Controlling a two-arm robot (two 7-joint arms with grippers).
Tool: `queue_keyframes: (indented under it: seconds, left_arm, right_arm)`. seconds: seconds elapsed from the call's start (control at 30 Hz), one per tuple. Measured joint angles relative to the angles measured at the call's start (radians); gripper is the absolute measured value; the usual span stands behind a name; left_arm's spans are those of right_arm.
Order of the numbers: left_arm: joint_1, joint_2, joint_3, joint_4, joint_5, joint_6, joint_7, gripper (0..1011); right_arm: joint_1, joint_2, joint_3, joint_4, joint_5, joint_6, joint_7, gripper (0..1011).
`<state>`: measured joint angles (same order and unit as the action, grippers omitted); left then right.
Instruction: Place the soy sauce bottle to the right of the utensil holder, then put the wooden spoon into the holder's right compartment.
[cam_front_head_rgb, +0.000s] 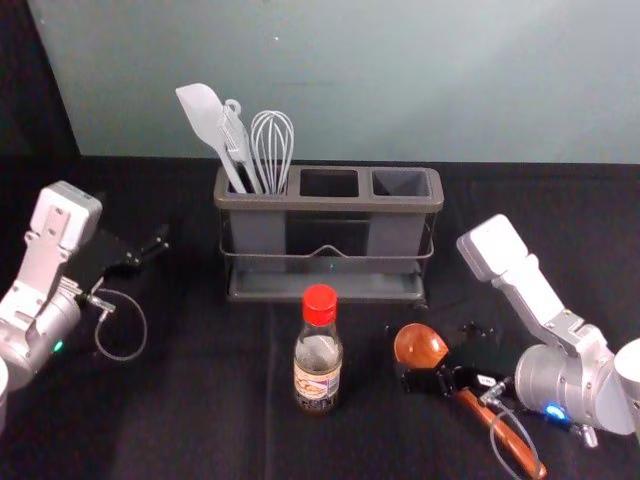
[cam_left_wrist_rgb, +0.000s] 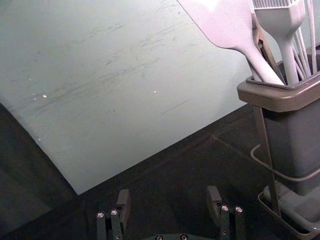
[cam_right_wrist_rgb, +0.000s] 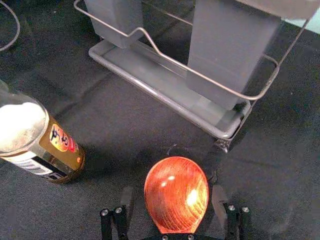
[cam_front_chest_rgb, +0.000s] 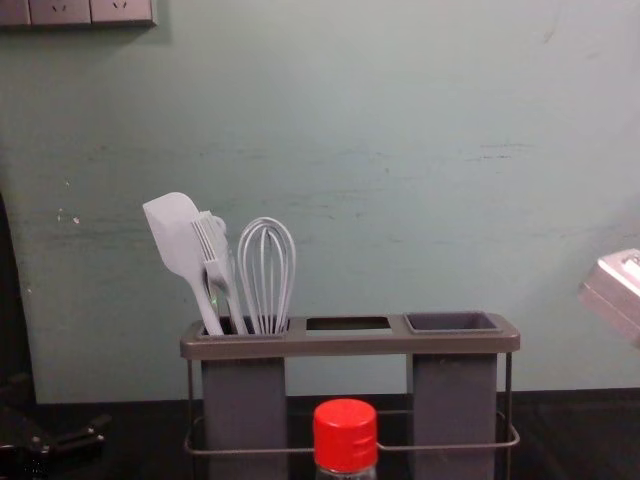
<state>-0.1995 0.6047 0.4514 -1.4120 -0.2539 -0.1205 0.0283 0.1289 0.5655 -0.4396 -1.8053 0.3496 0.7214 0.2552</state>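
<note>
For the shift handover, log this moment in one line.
right tool: open, over wooden spoon; left tool: open, left of utensil holder; soy sauce bottle: upright, in front of holder; right compartment: empty

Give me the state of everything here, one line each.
Soy sauce bottle: upright, capped
Wooden spoon: lying down
Utensil holder: upright, left compartment filled with utensils, right compartment empty
Left tool: open, empty
Right tool: open, at the spoon

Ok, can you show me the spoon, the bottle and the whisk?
Spoon (cam_front_head_rgb: 420, 346): head view, on its round bowl.
Bottle (cam_front_head_rgb: 319, 305): head view, on its red cap.
Whisk (cam_front_chest_rgb: 266, 275): chest view, on its wires.
</note>
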Motion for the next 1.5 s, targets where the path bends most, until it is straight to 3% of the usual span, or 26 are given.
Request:
queue_keyframes:
  seconds: [0.4, 1.0, 1.5]
  left_arm:
    - [0.0, 0.0, 0.0, 0.0, 0.0, 0.0, 0.0, 1005]
    - [0.0, 0.0, 0.0, 0.0, 0.0, 0.0, 0.0, 1005]
    - [0.0, 0.0, 0.0, 0.0, 0.0, 0.0, 0.0, 1005]
  right_arm:
    - [-0.006, -0.027, 0.019, 0.035, -0.001, 0.001, 0.029, 1002]
    - [0.004, -0.059, 0.015, 0.064, -0.059, -0.016, 0.054, 1002]
    - [0.004, -0.059, 0.013, 0.065, -0.063, -0.019, 0.055, 1002]
